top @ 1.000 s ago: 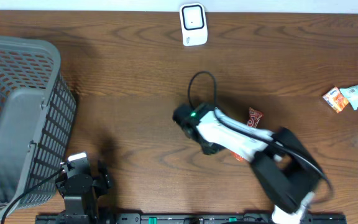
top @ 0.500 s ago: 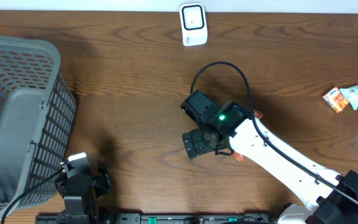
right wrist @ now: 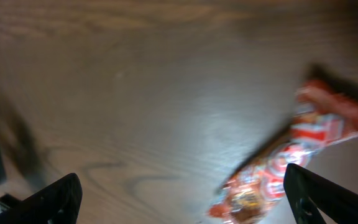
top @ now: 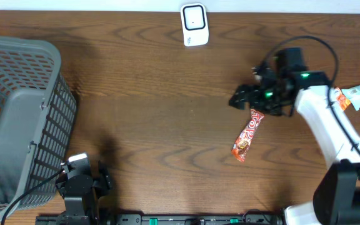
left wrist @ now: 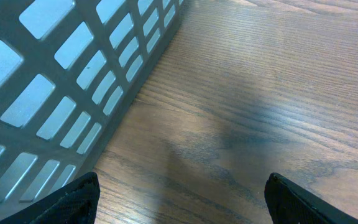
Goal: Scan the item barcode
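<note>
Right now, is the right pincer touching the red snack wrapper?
Cannot tell: overhead, the open right pincer overlaps the wrapper at its top end; the wrist view is blurred.

Basket [top: 17,119] stands on desk [top: 142,125] at left. Scanner [top: 194,24] at rear centre. Bar [top: 247,135] lies right of centre. Packets [top: 352,97] at far right, well apart from bar.

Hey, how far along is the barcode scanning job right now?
Barely started. Nothing looks scanned: the red snack bar lies flat on the table, well away from the white scanner at the far edge. In hand: nothing. The right gripper is open near the bar's far end, and the left gripper is open beside the basket. Left: grasp the bar, carry it to the scanner, show its barcode.
</note>
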Tool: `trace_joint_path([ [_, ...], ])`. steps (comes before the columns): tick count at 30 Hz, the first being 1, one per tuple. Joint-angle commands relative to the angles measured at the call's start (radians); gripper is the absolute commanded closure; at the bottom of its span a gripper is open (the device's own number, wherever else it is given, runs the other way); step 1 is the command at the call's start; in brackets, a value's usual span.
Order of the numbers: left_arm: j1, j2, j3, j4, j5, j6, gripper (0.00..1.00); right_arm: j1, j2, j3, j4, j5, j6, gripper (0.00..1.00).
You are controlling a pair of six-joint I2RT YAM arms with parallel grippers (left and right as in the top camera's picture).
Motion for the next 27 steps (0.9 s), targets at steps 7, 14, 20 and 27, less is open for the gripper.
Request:
trace_joint_path([
  [7, -0.003, -0.002, -0.010, -0.031, -0.009, -0.008, 0.15, -0.152, 0.314, 0.008, 0.090, -0.199, -0.224, 0.01],
  [14, -0.003, -0.002, -0.010, -0.031, -0.009, -0.008, 0.15, -0.198, 0.415, 0.031, 0.180, -0.140, -0.241, 0.01],
  [20, -0.003, -0.002, -0.010, -0.030, -0.009, -0.008, 0.15, -0.249, 0.415, 0.033, 0.069, -0.139, -0.375, 0.01],
  [27, -0.003, -0.002, -0.010, -0.031, -0.009, -0.008, 0.15, -0.278, 0.415, 0.031, -0.139, -0.172, -0.564, 0.01],
])
